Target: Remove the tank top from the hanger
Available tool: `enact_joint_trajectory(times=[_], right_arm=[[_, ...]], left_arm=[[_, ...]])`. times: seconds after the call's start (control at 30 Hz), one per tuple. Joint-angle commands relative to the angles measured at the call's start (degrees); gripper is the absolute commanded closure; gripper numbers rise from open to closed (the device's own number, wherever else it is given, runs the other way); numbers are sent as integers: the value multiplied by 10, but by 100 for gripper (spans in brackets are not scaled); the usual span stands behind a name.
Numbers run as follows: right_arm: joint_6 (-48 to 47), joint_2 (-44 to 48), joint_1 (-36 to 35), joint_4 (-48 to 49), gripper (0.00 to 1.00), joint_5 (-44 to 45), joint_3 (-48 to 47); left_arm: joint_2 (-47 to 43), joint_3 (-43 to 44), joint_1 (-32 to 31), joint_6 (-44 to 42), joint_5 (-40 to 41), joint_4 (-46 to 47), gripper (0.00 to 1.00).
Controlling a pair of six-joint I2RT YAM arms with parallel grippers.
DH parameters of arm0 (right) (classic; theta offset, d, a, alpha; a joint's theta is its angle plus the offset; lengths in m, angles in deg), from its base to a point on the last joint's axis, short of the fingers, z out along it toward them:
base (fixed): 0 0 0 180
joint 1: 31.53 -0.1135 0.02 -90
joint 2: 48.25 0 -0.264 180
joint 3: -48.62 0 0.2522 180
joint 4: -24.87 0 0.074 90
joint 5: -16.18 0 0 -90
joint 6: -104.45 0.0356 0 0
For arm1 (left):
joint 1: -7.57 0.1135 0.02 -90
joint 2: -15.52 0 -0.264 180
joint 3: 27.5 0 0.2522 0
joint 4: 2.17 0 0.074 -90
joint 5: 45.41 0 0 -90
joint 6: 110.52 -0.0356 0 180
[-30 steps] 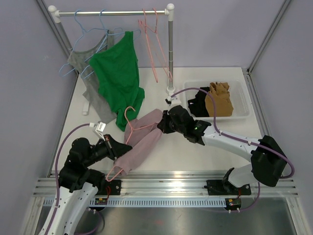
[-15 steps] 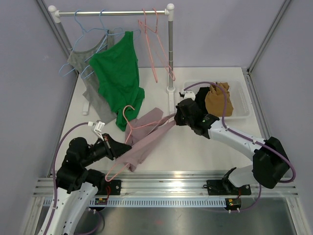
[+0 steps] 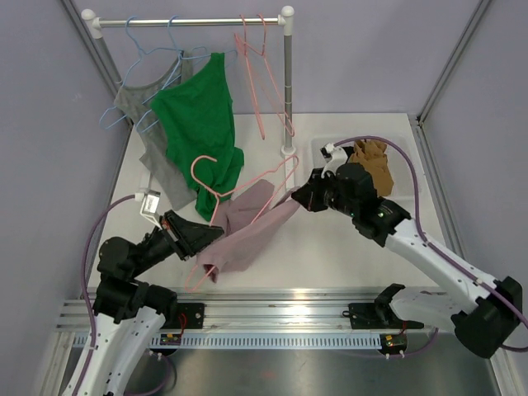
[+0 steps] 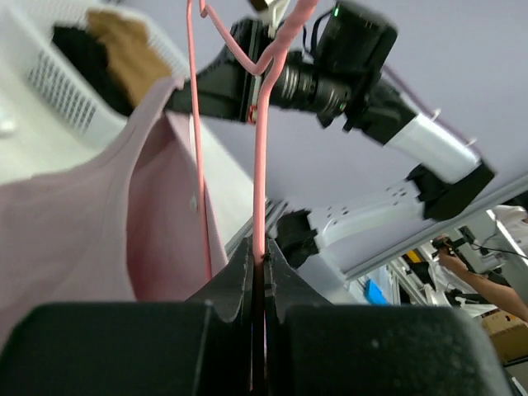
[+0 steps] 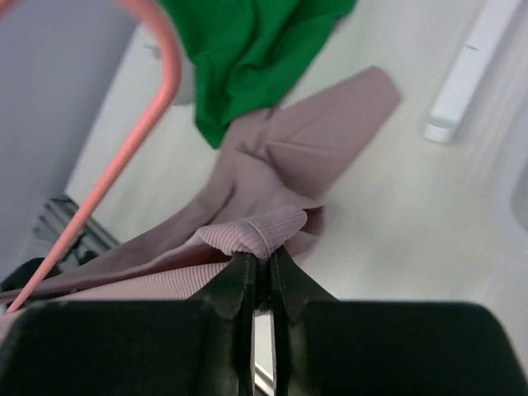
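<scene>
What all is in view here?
pink tank top: one, dusty pink, over the table centre
pink hanger: one, pink, against that top
green tank top: one, green, on the rail
grey top: one, grey, behind the green
blue hangers: a few, light blue, on the rail
spare pink hangers: about two, pink, rail's right end
basket: one, white, far right, holding tan and black clothes
left fingers: two, black, shut on the pink hanger
right fingers: two, black, shut on the pink tank top
</scene>
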Motion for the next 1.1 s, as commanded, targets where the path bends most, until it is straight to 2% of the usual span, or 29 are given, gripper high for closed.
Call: enact_joint_trajectory(times=[0.0,0.07,0.1,0.17,0.2,0.3,0.47,0.57,0.6,0.73,0.93,1.03,1.07], right_arm=[[41,72,8,32,100,-110,15],[61,109,8,37,100,-143,22],[66,119,8,36,100,-156,19],[76,143,8,39,100,-198,13],[84,150,8,35,100,-209,2],[108,181,8,36,100,-250,-18],[147,224,8,43,100,-317,-44],[179,229,8,83,100,-374,-46],[182,230,8,86,100,-379,-51],[159,237,8,36,100,-372,-81],[110,244,8,-64,100,-326,-113],[96,242,8,-98,100,-277,-100],[96,242,8,-103,100,-268,-93]], left_arm=[[39,32,-1,53,-21,205,100],[76,41,-3,51,-11,245,100],[87,45,-6,55,1,304,100],[116,54,-18,47,13,359,100],[141,69,-30,29,27,404,100],[181,89,-64,-37,74,462,100],[221,126,-113,-184,155,515,100],[258,118,-129,-211,149,636,100],[267,122,-130,-212,174,658,100],[304,149,-135,-248,213,660,100],[256,151,-135,-290,333,540,98],[218,150,-135,-293,398,453,92],[212,154,-135,-296,422,393,92]])
